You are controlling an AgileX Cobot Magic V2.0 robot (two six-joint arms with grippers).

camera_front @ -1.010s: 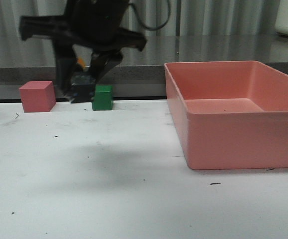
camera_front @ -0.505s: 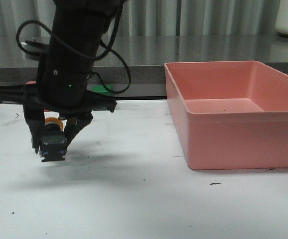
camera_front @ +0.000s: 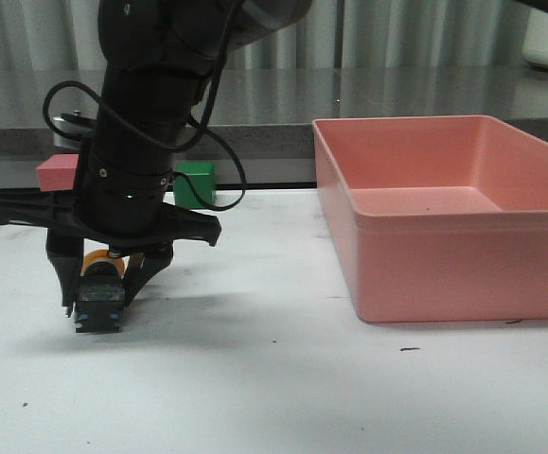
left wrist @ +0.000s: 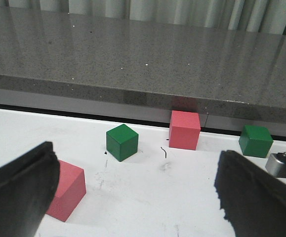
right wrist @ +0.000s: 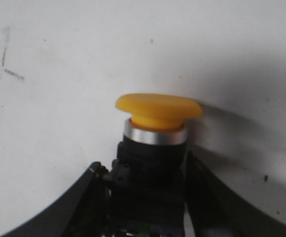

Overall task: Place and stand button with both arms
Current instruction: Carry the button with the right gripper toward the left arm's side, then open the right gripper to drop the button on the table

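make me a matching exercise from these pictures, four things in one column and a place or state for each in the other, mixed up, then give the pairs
Things
1. button
2. pink bin
3. left gripper
4. green cube

Places or states
A. open, nothing between its fingers
B. at the far edge of the table, partly hidden behind the arm
C. clamped in the right gripper, yellow cap pointing to the back, low over the table
D. on the right side of the table, nothing seen inside it

Pairs: 1-C, 2-D, 3-A, 4-B
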